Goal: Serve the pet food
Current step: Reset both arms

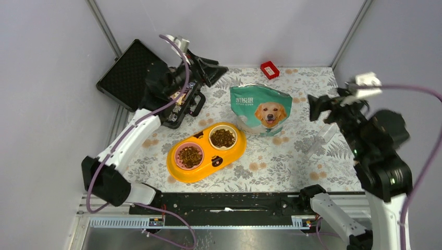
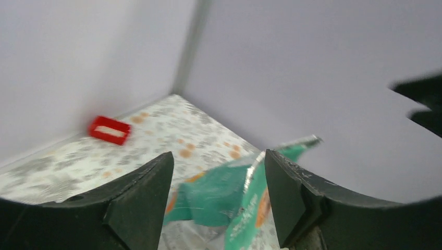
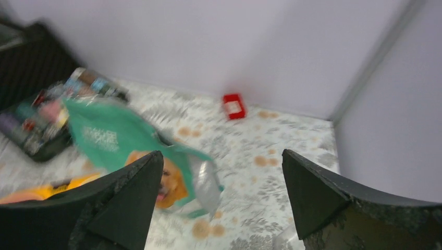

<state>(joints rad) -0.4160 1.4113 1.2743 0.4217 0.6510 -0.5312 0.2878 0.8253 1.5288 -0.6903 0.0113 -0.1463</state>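
The teal-and-white pouch (image 1: 260, 109) with a golden retriever stands upright at the middle back of the table. In front of it an orange double feeder (image 1: 229, 155) holds dark-brown kibble in its pink bowl (image 1: 190, 155) and its white bowl (image 1: 222, 137). My left gripper (image 1: 216, 70) is open and empty, raised to the left of the pouch. In the left wrist view (image 2: 219, 156) the pouch (image 2: 219, 192) shows between the fingers. My right gripper (image 1: 312, 107) is open and empty, raised right of the pouch. The right wrist view (image 3: 222, 154) shows the pouch (image 3: 114, 140) at lower left.
An open black case (image 1: 130, 73) with a tray of small items (image 1: 180, 101) lies at the back left. A small red box (image 1: 269, 69) lies by the back wall; it also shows in both wrist views (image 2: 109, 130) (image 3: 233, 105). A clear plastic item (image 1: 323, 138) lies at the right.
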